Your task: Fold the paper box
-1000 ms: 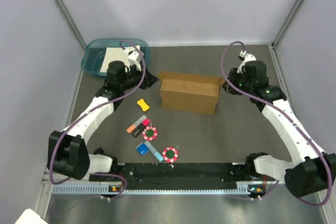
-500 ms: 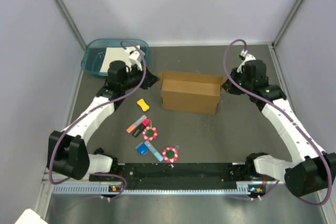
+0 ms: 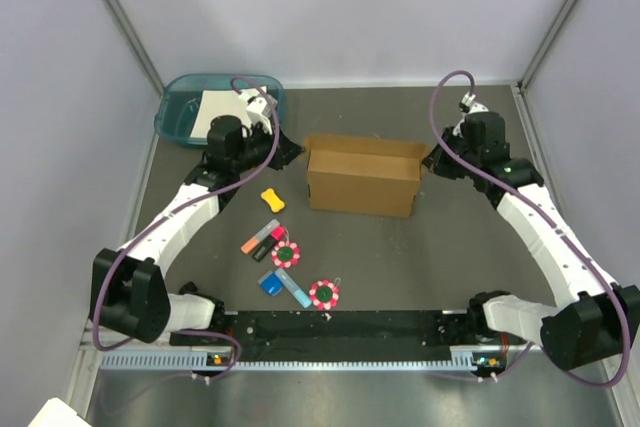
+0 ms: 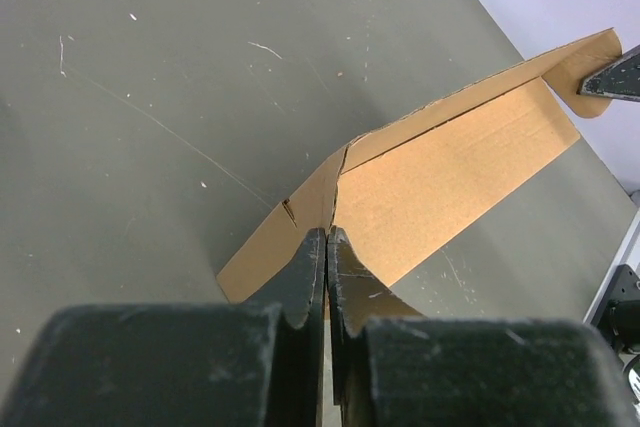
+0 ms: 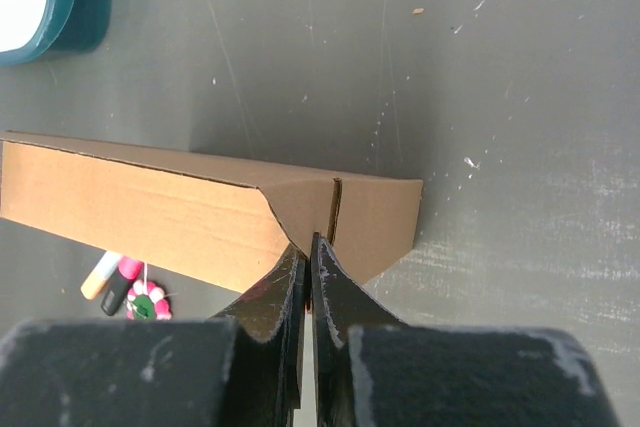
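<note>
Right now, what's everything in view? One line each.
paper box: 1, brown, table centre
tray: 1, teal, far left
paper sheet: 1, white, in tray
block: 1, yellow, left of box
markers: at least 2, orange and pink, nearer than block
discs: 2, pink-green, by markers
blue pieces: 2, between discs
table: 1, dark grey
left gripper: black, shut on box flap
right gripper: black, shut on box flap

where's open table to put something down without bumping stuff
Bare grey table lies right-front of the brown cardboard box, bordered by the right arm and the black near-edge rail; also behind the box, right of the teal plastic tray. Crowded near-left: yellow piece, markers, pink round toys.
</note>
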You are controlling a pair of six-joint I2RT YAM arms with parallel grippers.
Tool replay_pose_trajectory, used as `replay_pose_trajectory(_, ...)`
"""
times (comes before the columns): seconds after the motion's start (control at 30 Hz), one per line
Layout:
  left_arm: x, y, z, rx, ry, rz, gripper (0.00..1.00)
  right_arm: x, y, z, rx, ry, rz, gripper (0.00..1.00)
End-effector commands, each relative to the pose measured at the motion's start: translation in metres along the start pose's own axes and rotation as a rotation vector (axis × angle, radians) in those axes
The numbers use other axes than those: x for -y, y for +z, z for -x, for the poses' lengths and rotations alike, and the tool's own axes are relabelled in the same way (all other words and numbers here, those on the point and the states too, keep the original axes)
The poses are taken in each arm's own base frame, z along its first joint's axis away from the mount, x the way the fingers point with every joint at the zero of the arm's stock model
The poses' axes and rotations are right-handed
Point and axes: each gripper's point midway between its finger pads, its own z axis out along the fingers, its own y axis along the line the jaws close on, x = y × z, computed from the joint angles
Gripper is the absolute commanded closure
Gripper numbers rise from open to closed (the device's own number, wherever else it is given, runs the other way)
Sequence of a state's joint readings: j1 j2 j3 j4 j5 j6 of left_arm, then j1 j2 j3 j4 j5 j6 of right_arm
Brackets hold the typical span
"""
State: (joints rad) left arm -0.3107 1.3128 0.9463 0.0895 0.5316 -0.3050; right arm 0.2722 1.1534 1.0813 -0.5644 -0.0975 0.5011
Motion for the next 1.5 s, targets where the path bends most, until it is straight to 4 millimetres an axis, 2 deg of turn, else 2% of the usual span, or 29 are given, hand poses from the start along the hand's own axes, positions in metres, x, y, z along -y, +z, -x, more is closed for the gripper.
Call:
replay_pose_trajectory(0.0,0.022,0.004,0.018,0.037,-0.001,-0.07,1.0,-0.01,0.004,0.002,0.01,0.034,0.017,1.0)
replay_pose_trajectory(0.1,0.023,0.004,0.015,0.03,-0.022,-0.071,1.0,-0.006,0.006,-0.001,0.022,0.016,-0.021,1.0)
replay_pose_trajectory(0.47,0.027,-0.003,0.009,0.04,-0.078,-0.064,1.0,0.012,0.027,-0.034,0.038,-0.061,-0.135,1.0)
replay_pose_trajectory(0.8,0.02,-0.005,0.014,0.075,-0.078,-0.017,1.0,0.037,0.018,-0.038,0.087,-0.169,-0.221,1.0)
replay_pose_trajectory(1.0,0.017,-0.005,0.017,0.087,-0.074,0.0,1.0,0.049,0.019,-0.054,0.059,-0.183,-0.244,1.0)
replay_pose_trajectory(1.33,0.021,-0.004,0.019,0.088,-0.123,-0.011,1.0,0.056,0.022,-0.063,0.052,-0.192,-0.249,1.0)
replay_pose_trajectory(1.47,0.025,-0.007,0.029,0.127,-0.165,-0.009,1.0,0.057,0.022,-0.064,0.052,-0.191,-0.252,1.0)
